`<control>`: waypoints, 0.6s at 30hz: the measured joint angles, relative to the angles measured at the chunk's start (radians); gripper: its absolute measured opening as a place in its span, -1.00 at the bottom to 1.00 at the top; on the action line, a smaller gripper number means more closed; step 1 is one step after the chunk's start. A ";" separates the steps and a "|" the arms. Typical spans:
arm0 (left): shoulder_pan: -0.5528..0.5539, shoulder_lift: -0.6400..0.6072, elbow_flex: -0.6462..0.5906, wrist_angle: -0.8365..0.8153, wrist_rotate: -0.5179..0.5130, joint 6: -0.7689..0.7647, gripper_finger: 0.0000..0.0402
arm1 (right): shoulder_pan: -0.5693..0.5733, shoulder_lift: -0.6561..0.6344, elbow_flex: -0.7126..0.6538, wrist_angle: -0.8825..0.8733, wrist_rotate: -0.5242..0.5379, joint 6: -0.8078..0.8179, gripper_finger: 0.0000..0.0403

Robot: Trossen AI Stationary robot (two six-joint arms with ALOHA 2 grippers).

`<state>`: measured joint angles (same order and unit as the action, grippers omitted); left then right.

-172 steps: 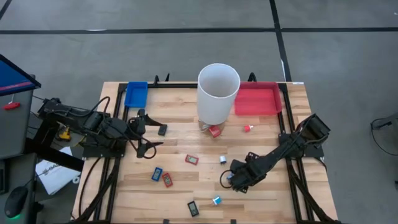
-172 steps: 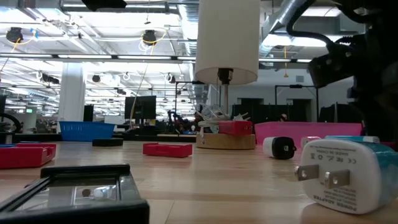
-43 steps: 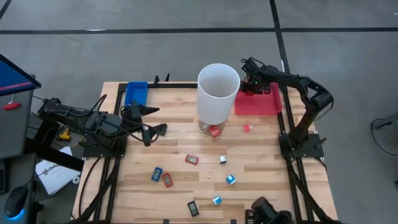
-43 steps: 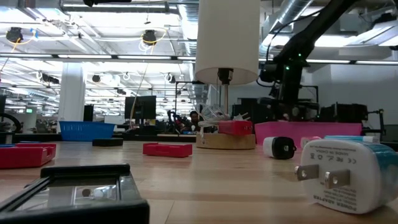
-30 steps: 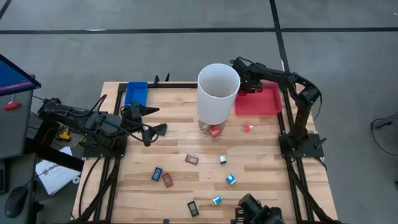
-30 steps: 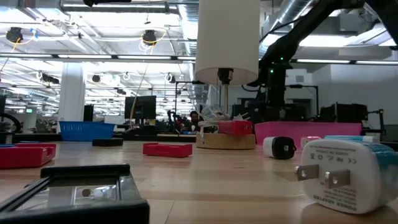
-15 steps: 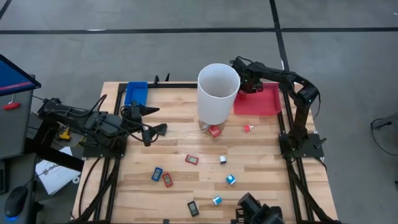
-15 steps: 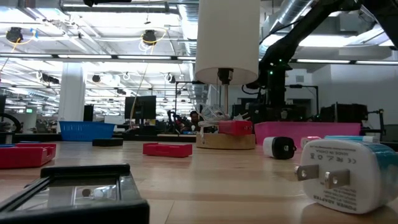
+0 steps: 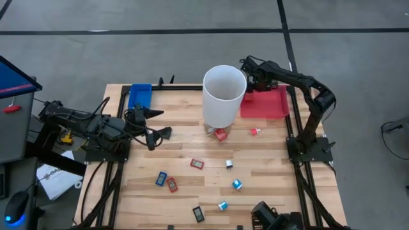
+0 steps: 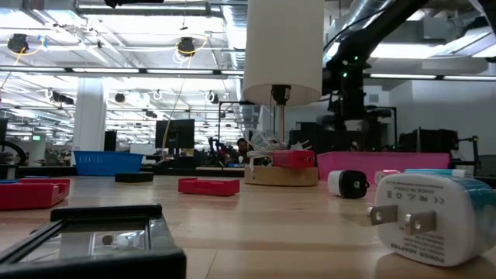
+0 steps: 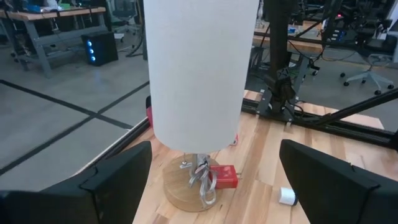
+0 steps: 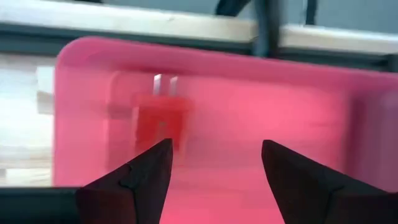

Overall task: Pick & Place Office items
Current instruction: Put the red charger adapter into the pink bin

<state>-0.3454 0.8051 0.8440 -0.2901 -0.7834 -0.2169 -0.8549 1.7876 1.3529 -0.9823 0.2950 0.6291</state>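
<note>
Right wrist view | right end effector (image 12: 211,186) open, empty | above red tray (image 12: 298,124)

no legible text, faint plug (image 10: 430,215) markings

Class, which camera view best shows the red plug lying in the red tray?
The right wrist view: the red plug is left of centre, prongs visible, lying in the red tray. The high view shows it only partly, beside the right gripper; the low and left wrist views don't show it.

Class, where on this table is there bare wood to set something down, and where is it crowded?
Free: the strip between the blue tray and the white cylinder, and the right edge below the red tray. Crowded: the centre front, where the small items lie scattered.
</note>
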 joint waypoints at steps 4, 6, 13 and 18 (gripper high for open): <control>0.000 0.000 0.000 0.000 0.001 0.003 0.75 | -0.031 -0.039 0.000 -0.088 0.033 0.012 0.18; 0.000 0.000 0.000 0.000 0.001 0.003 0.75 | -0.046 -0.045 0.000 -0.128 0.050 0.023 0.14; 0.000 0.000 0.000 -0.001 0.000 0.003 0.75 | -0.084 -0.048 0.000 -0.145 0.051 0.014 -0.45; 0.000 0.000 0.000 -0.001 0.000 0.003 0.75 | -0.102 -0.048 0.000 -0.123 0.049 -0.016 -0.94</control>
<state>-0.3454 0.8051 0.8440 -0.2909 -0.7834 -0.2138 -0.9570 1.7401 1.3525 -1.1058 0.3438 0.6129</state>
